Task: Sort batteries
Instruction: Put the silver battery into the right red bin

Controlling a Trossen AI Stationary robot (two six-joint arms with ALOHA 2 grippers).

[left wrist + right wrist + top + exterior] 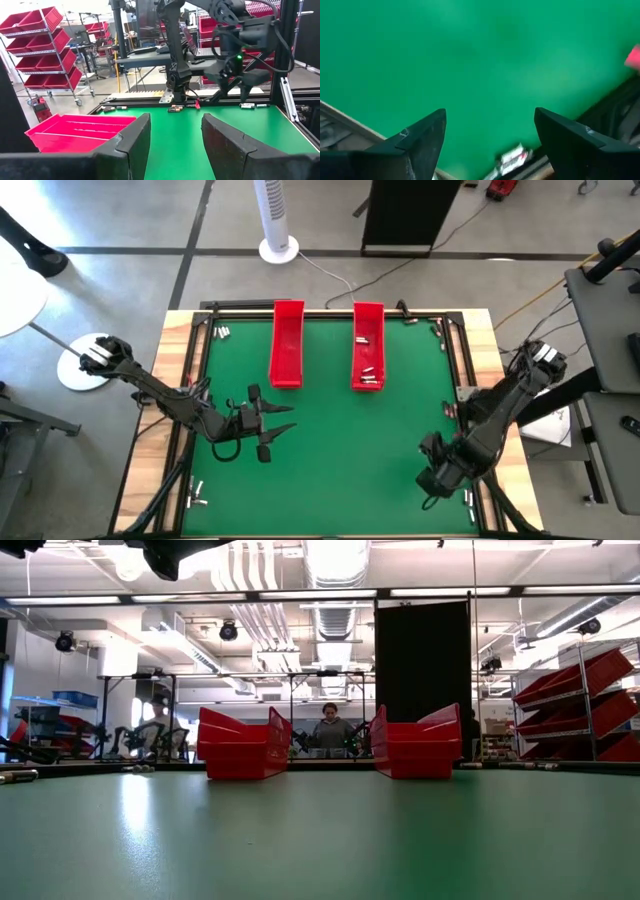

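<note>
Green matting covers the counter where the right end effector hangs, fingers spread and empty, over a battery lying against the counter's near right rim. Judged from here, a clean pick calls for dropping straight down and straddling the cylinder across its width, clear of the raised frame beside it. The left end effector waits over the mat's left side, fingers parted, holding nothing. The batteries are small silvery cylinders, this one banded red; several lie in the right red tray, and more are scattered at the rim's corners. The left red tray appears empty.
</note>
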